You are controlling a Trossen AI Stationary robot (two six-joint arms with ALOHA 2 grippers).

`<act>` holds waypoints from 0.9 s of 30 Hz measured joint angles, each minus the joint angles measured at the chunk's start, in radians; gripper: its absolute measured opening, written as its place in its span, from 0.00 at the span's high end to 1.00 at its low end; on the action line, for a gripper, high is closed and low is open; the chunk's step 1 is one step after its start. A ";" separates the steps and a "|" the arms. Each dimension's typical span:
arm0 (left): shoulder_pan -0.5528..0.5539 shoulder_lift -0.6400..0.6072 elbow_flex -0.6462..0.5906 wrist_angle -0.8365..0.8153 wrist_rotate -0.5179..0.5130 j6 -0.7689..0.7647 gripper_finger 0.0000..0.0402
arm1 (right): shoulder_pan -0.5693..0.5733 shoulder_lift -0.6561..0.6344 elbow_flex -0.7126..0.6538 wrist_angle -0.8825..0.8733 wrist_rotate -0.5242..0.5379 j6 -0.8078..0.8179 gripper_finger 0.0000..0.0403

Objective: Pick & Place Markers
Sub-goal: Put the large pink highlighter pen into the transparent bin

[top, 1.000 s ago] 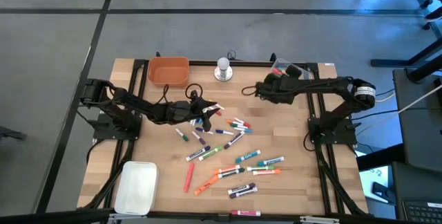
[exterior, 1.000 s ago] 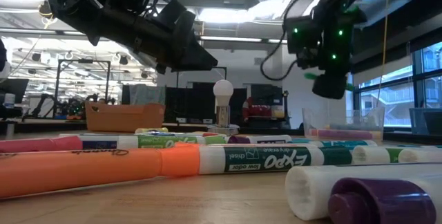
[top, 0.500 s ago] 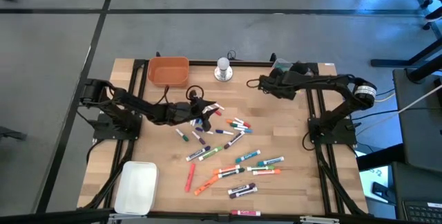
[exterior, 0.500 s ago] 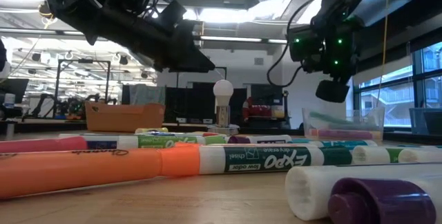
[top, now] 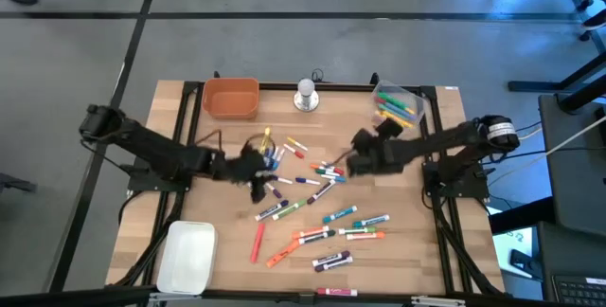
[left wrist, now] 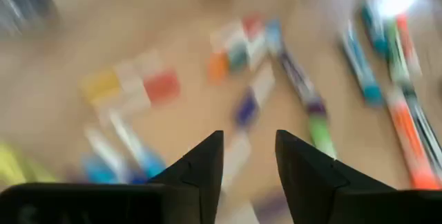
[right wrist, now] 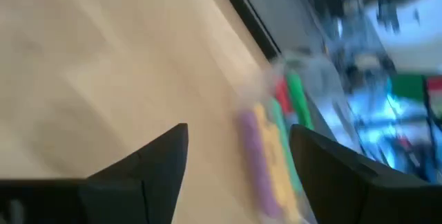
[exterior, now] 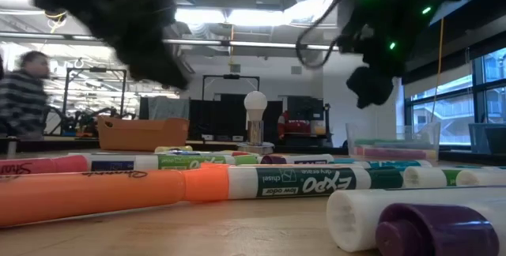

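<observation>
Many markers [top: 320, 191] in several colours lie scattered flat on the middle of the wooden table, and show close up in the low view [exterior: 277, 181]. My left gripper [top: 261, 176] hovers over the left side of the pile. It is open [left wrist: 248, 137], with only blurred markers showing on the table between its fingers. My right gripper [top: 347, 165] hangs above the right side of the pile. It is also open [right wrist: 238, 131] with nothing between its fingers. A clear bin [top: 398, 104] at the far right holds several markers [right wrist: 275, 137].
An orange bin [top: 230, 99] stands at the far left. A silver knob-like object [top: 305, 94] stands at the far middle and a white tray [top: 187, 255] at the near left. A person [exterior: 28, 90] moves in the room beyond the table.
My right gripper has swung from above the clear bin toward the table's near side and middle, ending over the marker pile. My left gripper has drawn back a little toward the near left and tipped more steeply down. The markers on the table have not moved.
</observation>
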 joint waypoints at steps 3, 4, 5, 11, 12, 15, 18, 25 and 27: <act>-0.107 0.020 0.016 -0.095 0.019 -0.163 0.72 | 0.081 0.000 0.000 0.055 0.021 0.011 0.39; -0.141 0.024 0.031 -0.116 0.036 -0.198 0.73 | 0.096 0.000 0.000 0.070 0.021 0.013 0.40; -0.174 0.031 0.054 -0.130 0.054 -0.225 0.74 | 0.108 0.000 0.000 0.088 0.019 0.013 0.40; -0.358 0.153 0.238 -0.321 0.144 -0.035 0.75 | 0.139 0.000 0.000 0.123 -0.075 0.014 0.40; -0.385 0.178 0.264 -0.359 0.151 0.051 0.75 | 0.142 0.000 0.000 0.123 -0.086 0.014 0.40; -0.441 0.262 0.333 -0.441 0.155 0.266 0.74 | 0.152 0.000 0.000 0.123 -0.114 0.014 0.40; -0.453 0.342 0.400 -0.486 0.174 0.395 0.72 | 0.160 0.000 0.000 0.122 -0.138 0.014 0.40; -0.430 0.522 0.613 -0.747 0.214 0.719 0.64 | 0.163 0.000 0.000 0.120 -0.151 -0.002 0.40; -0.423 0.566 0.657 -0.778 0.191 0.802 0.61 | 0.163 0.000 0.000 0.120 -0.151 -0.013 0.40</act>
